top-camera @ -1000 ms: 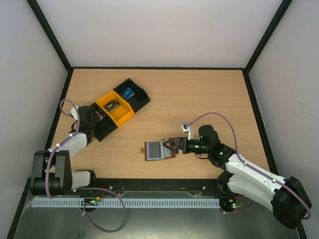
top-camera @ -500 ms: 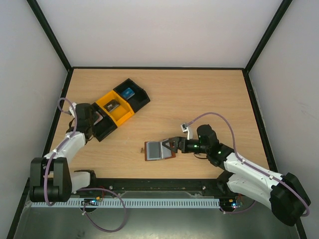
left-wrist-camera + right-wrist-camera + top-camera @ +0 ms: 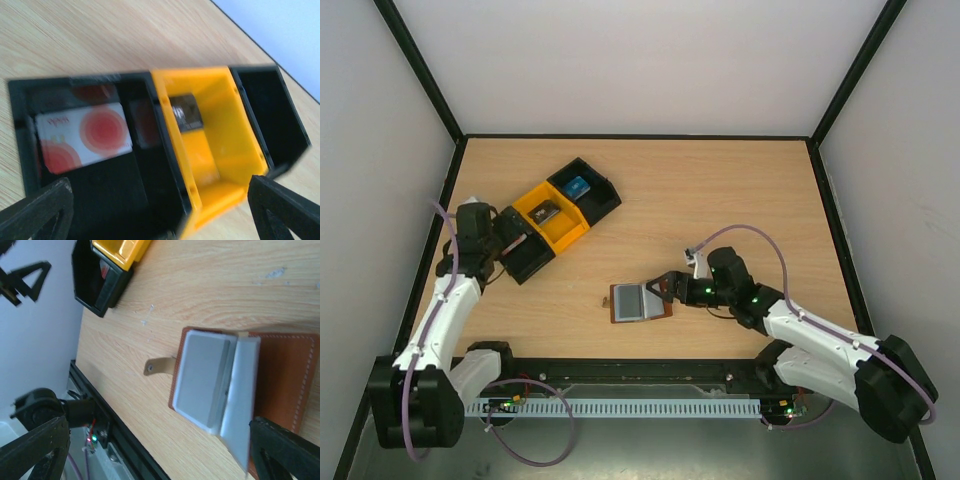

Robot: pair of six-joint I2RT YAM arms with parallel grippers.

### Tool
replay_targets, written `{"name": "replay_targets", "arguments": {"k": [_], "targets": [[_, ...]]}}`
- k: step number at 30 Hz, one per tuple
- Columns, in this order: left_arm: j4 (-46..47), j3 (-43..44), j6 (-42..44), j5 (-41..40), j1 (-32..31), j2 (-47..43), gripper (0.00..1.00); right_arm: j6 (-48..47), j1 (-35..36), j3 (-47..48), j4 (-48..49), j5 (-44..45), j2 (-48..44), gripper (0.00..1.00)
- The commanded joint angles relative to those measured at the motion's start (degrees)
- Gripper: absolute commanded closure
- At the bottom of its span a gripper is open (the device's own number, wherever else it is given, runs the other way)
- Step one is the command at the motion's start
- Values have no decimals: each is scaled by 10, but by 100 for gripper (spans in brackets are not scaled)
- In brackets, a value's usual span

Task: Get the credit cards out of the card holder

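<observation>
Card holder open on the table; three cards in the trays.

Top view: I log the brown leather bifold card holder [image 3: 642, 302] lying open, well to the near right of the yellow plastic tray [image 3: 533, 203]. The right gripper [image 3: 664, 290] is at its right edge. The left gripper [image 3: 508, 243] is over the near black plastic tray [image 3: 532, 262] adjoining the yellow one. A dark grey card [image 3: 546, 211] is in the yellow tray and a blue card [image 3: 577, 185] in the far black tray [image 3: 605, 198]. Left wrist view: a white card with red blotches [image 3: 85, 137] lies flat in the black tray beside the yellow one; the fingers are spread wide and grip nothing. Right wrist view: pale blue-grey pockets face up; the fingers are spread apart, and I cannot tell whether they touch the leather.
</observation>
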Motion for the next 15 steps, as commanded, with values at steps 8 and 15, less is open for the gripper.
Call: {"name": "replay_targets", "arguments": {"k": [8,15], "targets": [[-35,-46,47,296,-55,-76,1,48,14,56,0,22,50,16],[12,-87,7,344,-142,-91,1,54,55,80,11,45,107,29]]}}
